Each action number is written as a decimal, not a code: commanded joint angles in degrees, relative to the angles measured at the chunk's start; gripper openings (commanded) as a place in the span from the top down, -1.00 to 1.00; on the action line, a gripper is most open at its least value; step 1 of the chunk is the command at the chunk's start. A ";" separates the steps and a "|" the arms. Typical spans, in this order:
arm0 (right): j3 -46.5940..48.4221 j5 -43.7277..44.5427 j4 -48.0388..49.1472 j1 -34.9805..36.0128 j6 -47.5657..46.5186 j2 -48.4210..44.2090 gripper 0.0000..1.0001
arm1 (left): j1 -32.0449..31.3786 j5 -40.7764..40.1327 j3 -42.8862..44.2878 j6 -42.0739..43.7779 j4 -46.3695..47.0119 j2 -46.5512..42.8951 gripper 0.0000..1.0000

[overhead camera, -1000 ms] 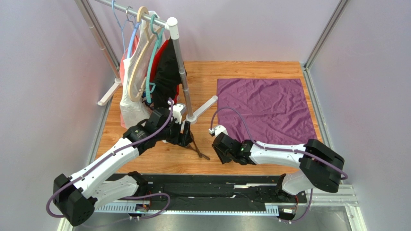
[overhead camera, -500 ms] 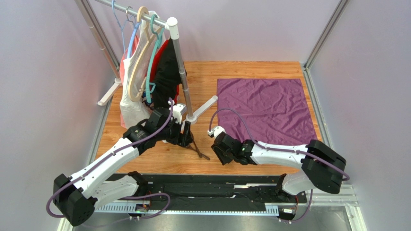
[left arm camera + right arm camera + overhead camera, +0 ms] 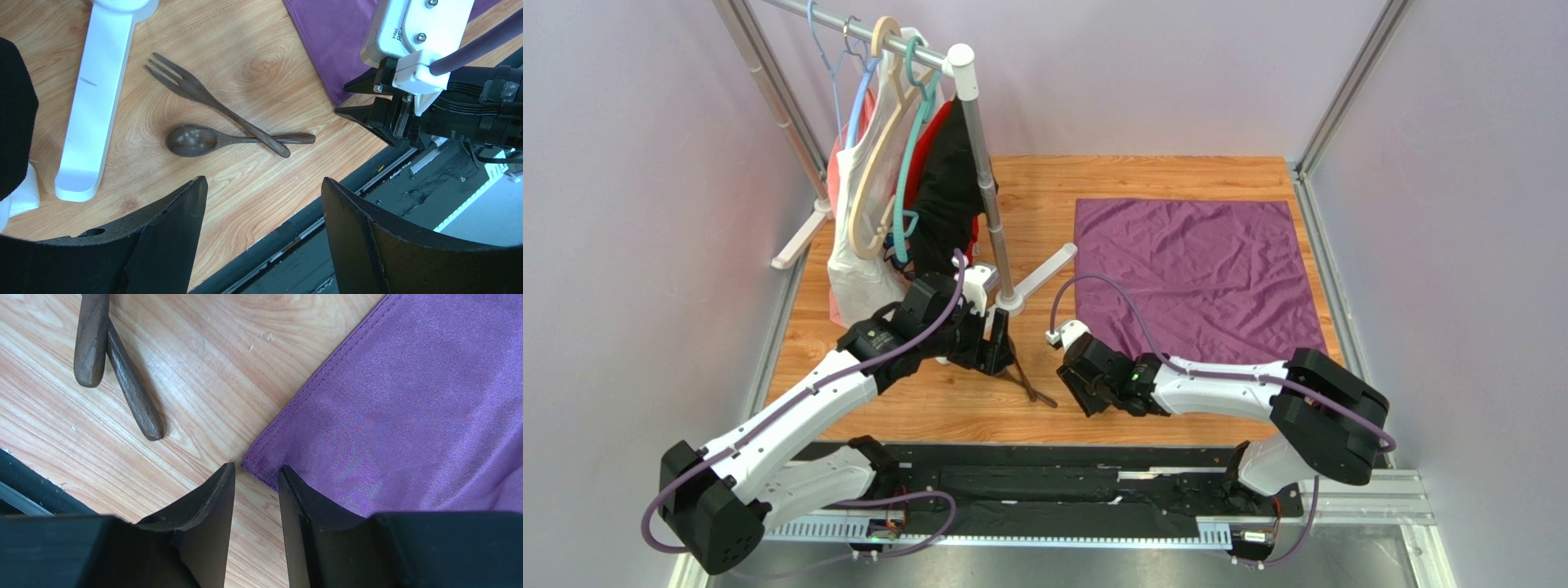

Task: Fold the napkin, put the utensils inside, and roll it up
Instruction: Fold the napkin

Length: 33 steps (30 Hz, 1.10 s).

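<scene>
The purple napkin point(image 3: 1192, 272) lies spread flat at the right of the wooden table. The utensils, a dark wooden fork point(image 3: 209, 101) and spoon point(image 3: 195, 139), lie crossed on bare wood left of it. They show as a dark sliver point(image 3: 1028, 385) in the top view. My left gripper point(image 3: 264, 181) hovers open above them with nothing between its fingers. My right gripper point(image 3: 256, 469) is low, its jaws open by a narrow gap. The napkin's near left corner point(image 3: 261, 467) lies right at its fingertips, and one finger covers the hem. The utensils' handle ends point(image 3: 132, 386) lie to its left.
A clothes rack with hangers and white, black and red garments point(image 3: 891, 184) stands at the back left. Its white foot point(image 3: 101, 92) reaches beside the fork. A black rail point(image 3: 1051, 478) runs along the table's near edge. The right arm's wrist camera point(image 3: 423, 37) is close to the left gripper.
My right gripper has edged slightly left toward the napkin's near left corner. The left arm and the utensils have not moved.
</scene>
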 commanded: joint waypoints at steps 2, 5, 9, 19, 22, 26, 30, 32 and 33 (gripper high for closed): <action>0.07 -0.55 0.70 -0.62 0.35 2.39 0.32 | 0.30 0.87 0.67 0.29 1.42 -0.24 -0.56; -0.11 -0.46 0.35 -0.62 0.70 2.92 0.43 | 0.38 0.78 0.59 0.29 1.51 -0.41 -0.56; -0.11 -0.29 -0.17 -0.79 0.97 3.88 0.73 | 0.38 0.87 0.50 0.21 1.42 -0.50 -0.56; 0.07 -3.70 -3.86 -0.70 3.68 -0.42 1.00 | 0.38 0.87 0.41 0.03 1.51 -1.12 -0.56; 0.15 -5.99 -4.57 -0.62 5.27 -3.32 1.00 | 0.47 0.96 0.50 0.03 1.59 -1.38 -0.56; 1.03 -5.83 -6.24 -0.62 7.47 -6.83 1.00 | 0.38 1.22 0.58 0.03 1.42 -1.47 -0.56; 4.01 -2.32 -10.01 -0.79 7.30 -8.86 1.00 | 0.38 1.40 0.50 0.12 1.42 -2.08 -0.56; 5.42 -1.61 -12.47 -2.37 6.77 -9.65 1.00 | 0.38 1.49 0.50 0.12 1.33 -2.08 -0.56; 6.21 -1.52 -13.00 -3.42 5.98 -9.83 1.00 | 0.47 1.40 0.50 0.20 1.24 -2.26 -0.57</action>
